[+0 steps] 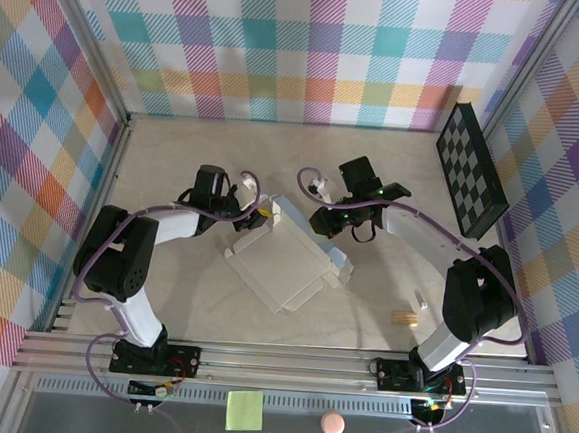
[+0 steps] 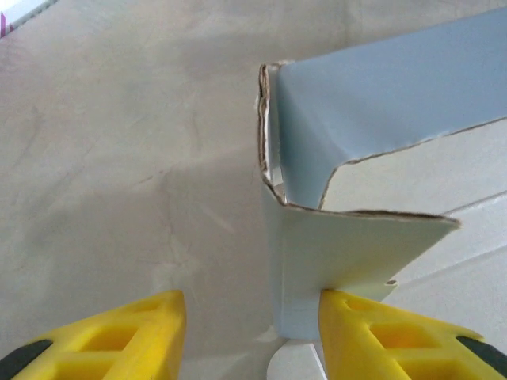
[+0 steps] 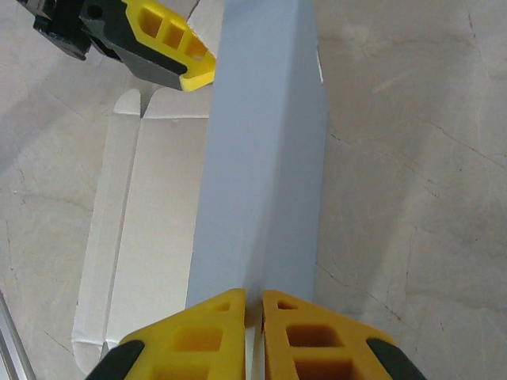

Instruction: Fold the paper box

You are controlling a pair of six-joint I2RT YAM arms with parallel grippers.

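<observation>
The paper box (image 1: 281, 266) lies in the middle of the desk (image 1: 175, 147), between the two arms. Its base is flat and its far sides are partly raised. The right gripper (image 3: 253, 313) is clenched on the long grey-blue side wall (image 3: 265, 158), pinching the wall near its middle and holding it up off the base. The left gripper (image 2: 252, 332) is released. Its jaws stand apart around the lower part of a corner flap (image 2: 356, 253), which touches one finger and leaves a clear gap to the other.

As I see it, the step in hand is bringing that corner flap in against the raised wall. To do it well, the right gripper should keep the wall steady and upright. The left should close squarely on the flap near its crease, then swing it along the scored line rather than dragging the whole box sideways. The cardboard looks thin and would likely buckle if twisted.

The two grippers work close together and could collide. A black checkerboard panel (image 1: 471, 171) leans at the far right, well apart from the box. A small tan object (image 1: 405, 316) sits near the right arm's base. A sticky note (image 1: 244, 410) and a pink ball (image 1: 332, 424) lie beyond the rail.
</observation>
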